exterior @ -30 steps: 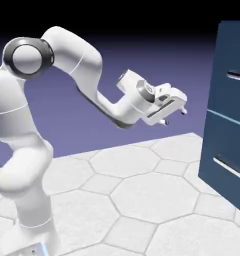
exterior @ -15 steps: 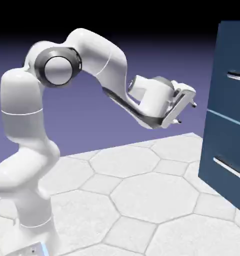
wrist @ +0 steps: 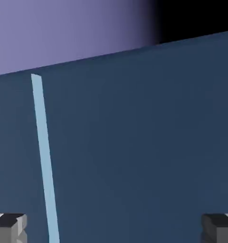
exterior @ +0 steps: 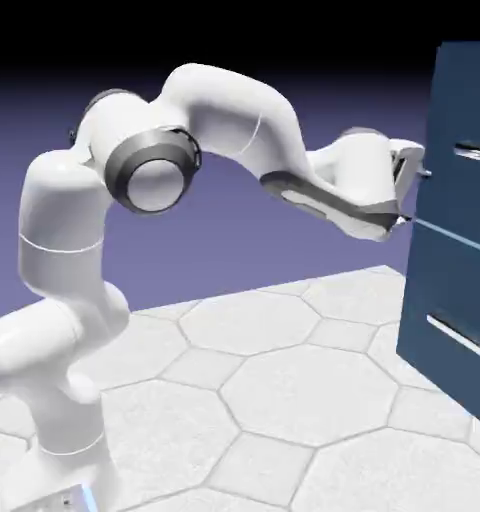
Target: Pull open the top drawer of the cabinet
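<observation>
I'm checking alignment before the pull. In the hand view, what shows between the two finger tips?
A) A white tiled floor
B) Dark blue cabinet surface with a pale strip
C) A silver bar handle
B: the cabinet's dark blue face and a pale strip show there, with no handle in that view.

In the exterior view, the cabinet (exterior: 452, 320) stands right of the arm (exterior: 229, 105), top drawer (exterior: 464, 195) above the lower drawer (exterior: 449, 300).
</observation>
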Tool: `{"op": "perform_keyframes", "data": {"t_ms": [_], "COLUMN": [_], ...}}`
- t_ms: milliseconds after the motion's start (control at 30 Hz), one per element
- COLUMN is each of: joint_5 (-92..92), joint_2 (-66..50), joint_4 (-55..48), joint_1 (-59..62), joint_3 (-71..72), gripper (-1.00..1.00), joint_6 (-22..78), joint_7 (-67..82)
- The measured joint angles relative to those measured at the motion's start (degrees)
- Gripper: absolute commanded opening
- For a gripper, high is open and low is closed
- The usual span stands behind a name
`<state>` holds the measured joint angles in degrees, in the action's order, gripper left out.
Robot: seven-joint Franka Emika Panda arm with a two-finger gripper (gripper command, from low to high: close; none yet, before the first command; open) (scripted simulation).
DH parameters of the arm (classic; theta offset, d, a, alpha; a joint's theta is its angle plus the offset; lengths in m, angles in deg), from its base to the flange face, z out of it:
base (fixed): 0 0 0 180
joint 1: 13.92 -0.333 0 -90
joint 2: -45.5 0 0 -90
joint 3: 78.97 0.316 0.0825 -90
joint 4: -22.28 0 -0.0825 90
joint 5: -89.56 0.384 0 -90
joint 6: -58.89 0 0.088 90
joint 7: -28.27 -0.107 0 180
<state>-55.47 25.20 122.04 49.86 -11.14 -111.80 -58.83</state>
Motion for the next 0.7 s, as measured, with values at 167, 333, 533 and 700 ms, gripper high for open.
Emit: {"op": "perform_keyframes", "data": {"t_ms": [167,333,533,700], "joint_5": [-12.46,-18.77,-13.56,-13.62], "joint_2": [-4.55,-7.96,-12.72,-12.71], "joint_4": [-5.26,-9.94,-19.89,-19.68], "joint_1": [5.54,6.66,-5.8,-5.84], "joint_3": [5.83,7.49,-2.7,-2.69], "gripper": [0.0,0.0,0.0,-1.0], "joint_6": [0.29,0.09,-2.06,-1.94], "joint_7": [-3.83,-4.78,2.84,2.93]}}
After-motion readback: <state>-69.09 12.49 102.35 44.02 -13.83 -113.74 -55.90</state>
